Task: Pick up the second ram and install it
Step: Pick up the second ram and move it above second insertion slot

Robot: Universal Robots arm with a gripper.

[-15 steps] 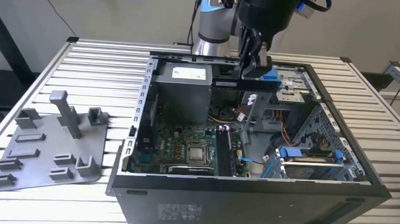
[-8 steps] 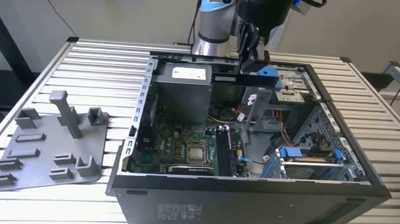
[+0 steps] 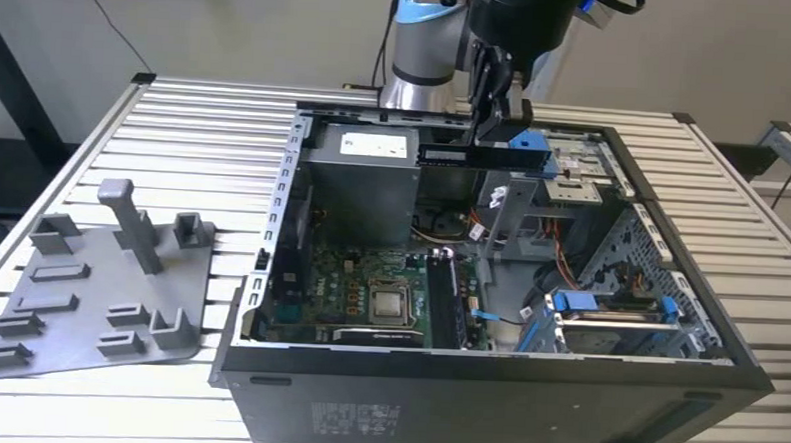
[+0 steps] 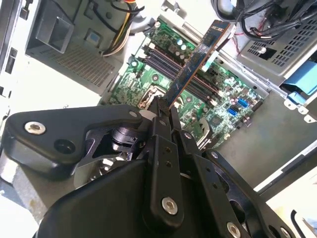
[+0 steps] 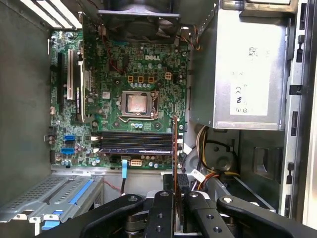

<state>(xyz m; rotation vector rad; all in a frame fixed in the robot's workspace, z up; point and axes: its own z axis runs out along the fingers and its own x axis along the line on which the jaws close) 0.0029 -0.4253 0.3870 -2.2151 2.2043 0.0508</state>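
My gripper [image 3: 500, 126] hangs over the open computer case [image 3: 496, 376], shut on the second ram [image 3: 485, 157], a slim dark stick held level above the case's far side. In the second wrist view the ram [image 4: 198, 57] juts out from between the fingers [image 4: 159, 116] towards the motherboard. The first wrist view has the ram [image 5: 176, 148] edge-on, across the right end of the memory slots [image 5: 133, 141], with the gripper [image 5: 177, 188] closed around its middle. The stick is clear of the board, not touching the slots.
A grey power supply [image 3: 360, 180] sits at the case's far side beside the held stick. The CPU socket [image 3: 389, 303] lies mid-board, with cables [image 5: 208, 148] and a drive cage [image 3: 612, 316] close by. A grey holder tray [image 3: 99, 299] rests on the slatted table at the exterior view's left.
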